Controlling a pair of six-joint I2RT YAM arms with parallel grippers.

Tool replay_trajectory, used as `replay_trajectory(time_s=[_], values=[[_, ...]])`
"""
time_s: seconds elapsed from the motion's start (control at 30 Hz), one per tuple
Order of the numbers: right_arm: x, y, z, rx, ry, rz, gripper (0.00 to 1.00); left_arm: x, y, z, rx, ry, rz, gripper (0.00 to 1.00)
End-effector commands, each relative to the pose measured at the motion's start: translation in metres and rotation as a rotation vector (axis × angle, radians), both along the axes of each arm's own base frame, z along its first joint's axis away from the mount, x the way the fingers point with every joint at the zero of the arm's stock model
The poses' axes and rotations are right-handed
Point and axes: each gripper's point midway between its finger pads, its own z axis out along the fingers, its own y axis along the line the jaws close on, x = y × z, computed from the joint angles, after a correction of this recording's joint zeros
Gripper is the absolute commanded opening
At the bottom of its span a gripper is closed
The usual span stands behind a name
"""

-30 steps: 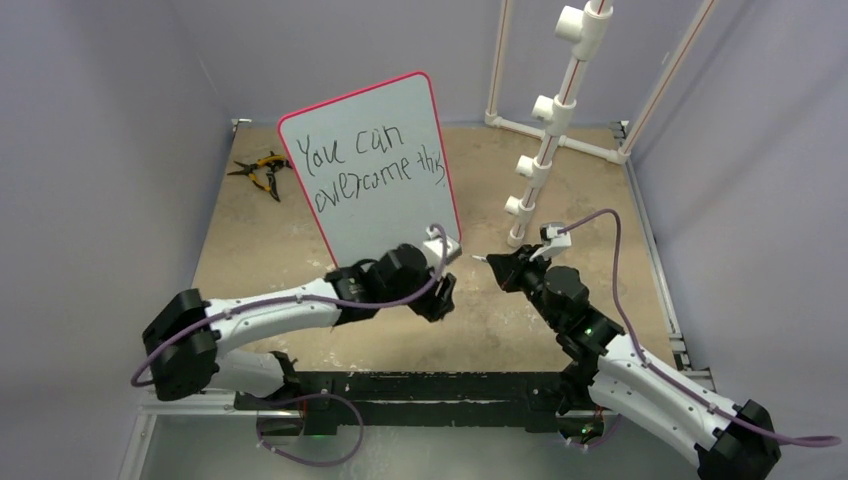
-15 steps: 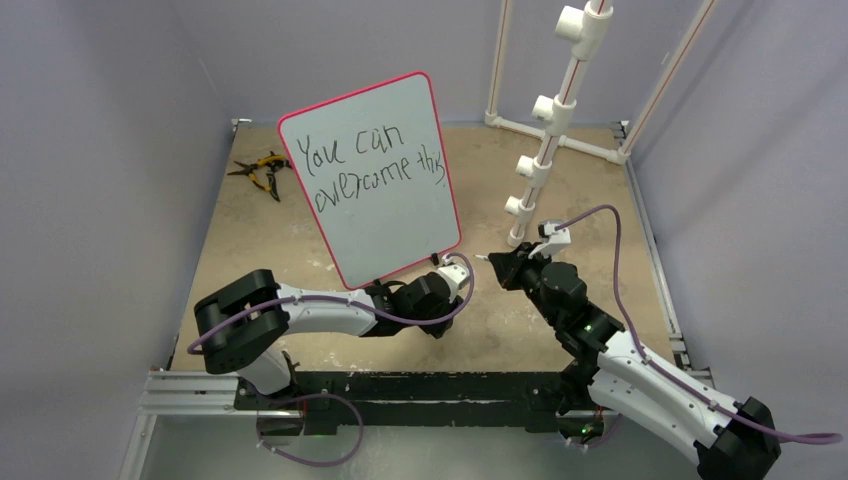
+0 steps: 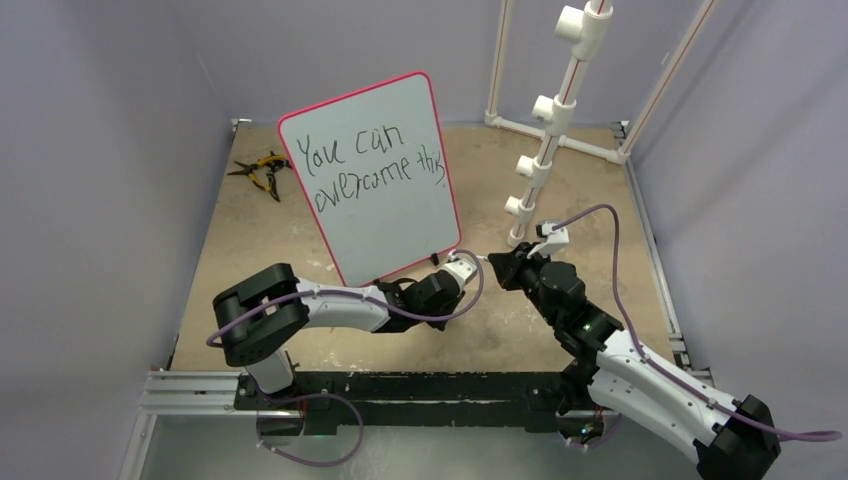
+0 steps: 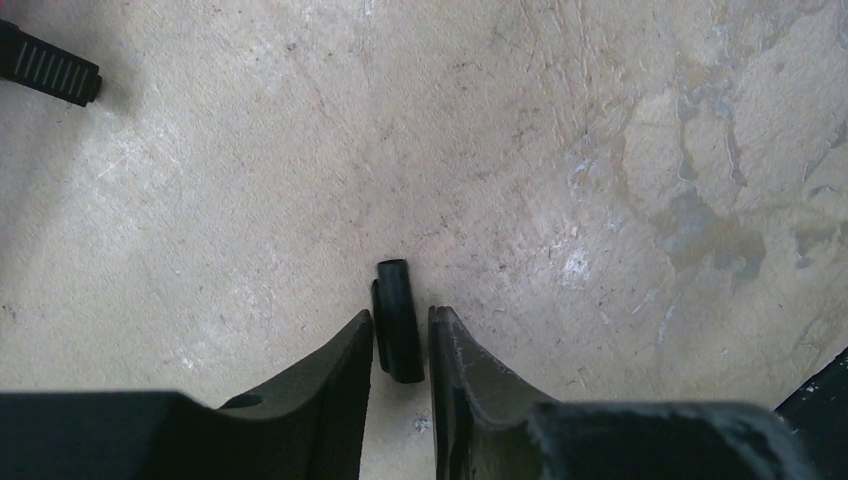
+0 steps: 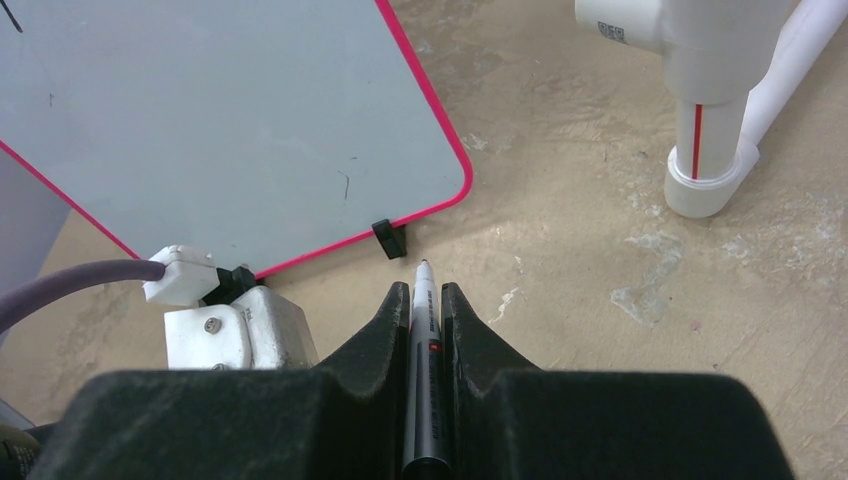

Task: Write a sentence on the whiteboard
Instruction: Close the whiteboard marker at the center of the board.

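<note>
**Board written, cap next.** Your left arm has dropped from in front of the whiteboard's point(image 3: 392, 222) lower edge to the table point(image 3: 600, 200) in the past second. It now lies stretched low, with its wrist by the board's near right corner. The board itself has not shifted. It stands upright on its small black feet at mid-table, tilted back, its pink rim unbroken. The sentence point(image 3: 370, 165) reads in two black lines across the upper half, "You can" over what looks like "overcome this".

In the wrist view, your left gripper point(image 4: 400, 315) straddles a short black cap point(image 4: 397, 340) lying on the table. The fingers are set narrow, one on each side of it. A sliver of light shows on the right, so they only bracket the cap and do not pinch it yet.

Your right gripper point(image 5: 426, 292) has barely moved. It is clamped on the marker point(image 5: 420, 350), whose bare tip points toward the board's corner foot and is clear of the white surface.

With the lettering apparently complete, the drop to the cap suggests the writing is over and capping the marker is the step in hand. You would need a firm hold on the cap and its open end turned to face the tip. A loose grip could let it roll away. Pliers point(image 3: 262, 170) and a white pipe stand point(image 3: 545, 130) sit well apart, out of play.
</note>
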Motion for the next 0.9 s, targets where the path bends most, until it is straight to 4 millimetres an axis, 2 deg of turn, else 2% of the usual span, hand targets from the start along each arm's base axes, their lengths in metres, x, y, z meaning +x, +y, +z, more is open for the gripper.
replay_trajectory(time_s=[0.0,0.2,0.33,0.37,0.53,0.7,0.8,0.87], values=[[0.005,0.004,0.032,0.032,-0.072,0.01,0.0,-0.004,0.004,-0.01,0.045,0.03,0.003,0.23],[0.005,0.004,0.039,0.033,-0.088,0.013,0.0,-0.013,0.017,-0.018,0.051,0.065,0.029,0.15],[0.005,0.002,0.043,0.025,-0.085,0.004,0.0,-0.016,0.024,-0.013,0.039,0.051,0.008,0.0],[0.007,0.001,0.045,0.022,-0.084,-0.007,0.0,-0.017,0.026,-0.012,0.041,0.045,0.002,0.0],[0.009,0.013,0.048,-0.007,-0.074,0.047,0.0,-0.012,0.021,0.038,-0.078,-0.042,-0.055,0.0],[0.001,0.042,0.066,-0.014,-0.049,0.206,0.0,0.012,0.045,0.079,-0.192,0.06,-0.047,0.0],[-0.013,0.063,0.071,-0.027,0.006,0.353,0.0,0.004,0.037,0.113,-0.27,0.045,-0.135,0.0],[-0.025,0.075,0.076,-0.005,0.035,0.447,0.0,0.0,0.041,0.128,-0.251,0.017,-0.188,0.0]])
